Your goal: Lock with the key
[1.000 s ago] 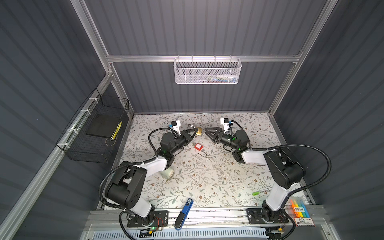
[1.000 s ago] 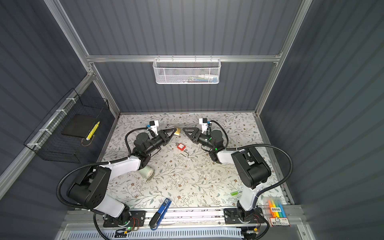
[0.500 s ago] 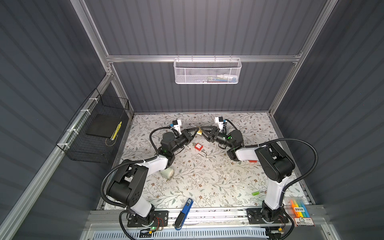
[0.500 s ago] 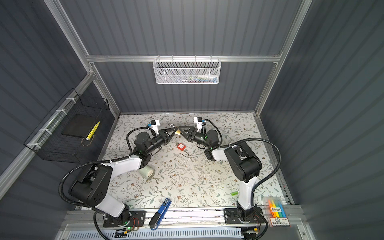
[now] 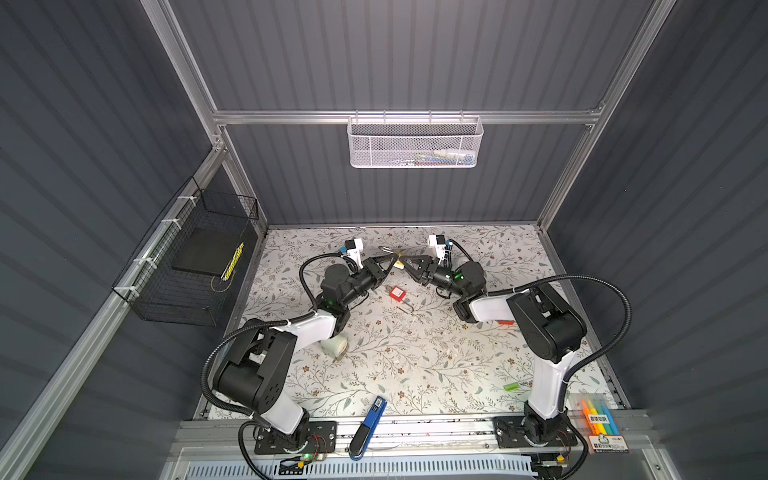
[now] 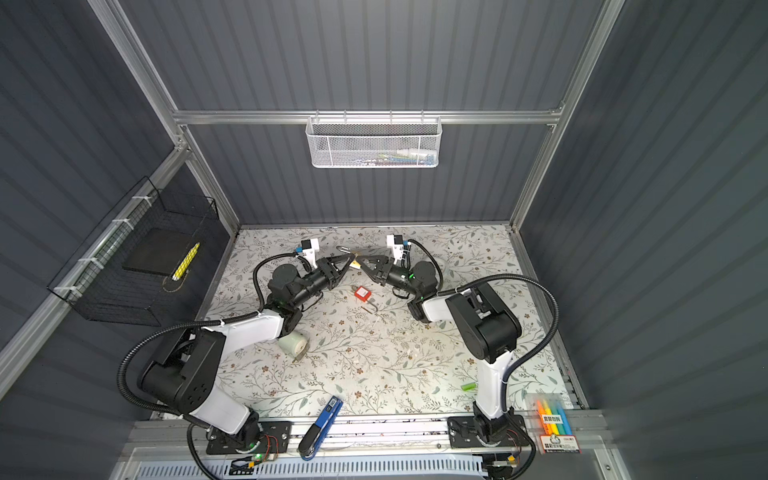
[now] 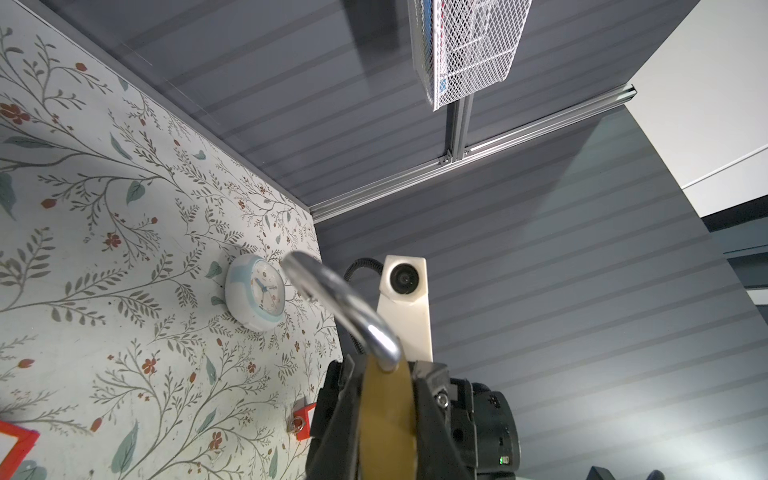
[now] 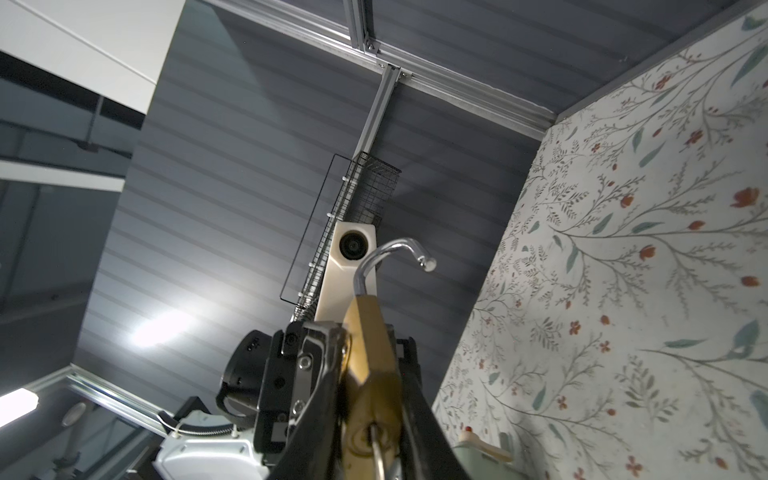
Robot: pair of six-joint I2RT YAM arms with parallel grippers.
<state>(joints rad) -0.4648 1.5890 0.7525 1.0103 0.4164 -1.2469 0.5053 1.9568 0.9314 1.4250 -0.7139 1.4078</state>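
Held up off the floral mat [image 5: 415, 353], mid-back of the cell: one brass padlock [image 8: 370, 357] w/ silver shackle [image 7: 332, 299]. Pinched across its body by the left gripper [image 7: 386, 390], jaws pressed onto the brass sides. Shackle open, free end swung clear of the body.

One thin metal key [image 8: 377, 451] in the keyhole, shaft in line w/ the lock's long axis and pointing straight back at the right gripper [image 5: 408, 266]. Nearer arm for the key: the right, nose-to-nose w/ the left in both top views. Fingers set close either side of the shaft. Key's head out of frame, so can't tell if actually gripped.

Prob. next: a twist about that shaft axis, which needs the wrist lined up w/ it.

Count: 1 padlock, 1 key in it, 2 grippers, 1 red tag [image 5: 397, 292] on the mat below, apart from both.
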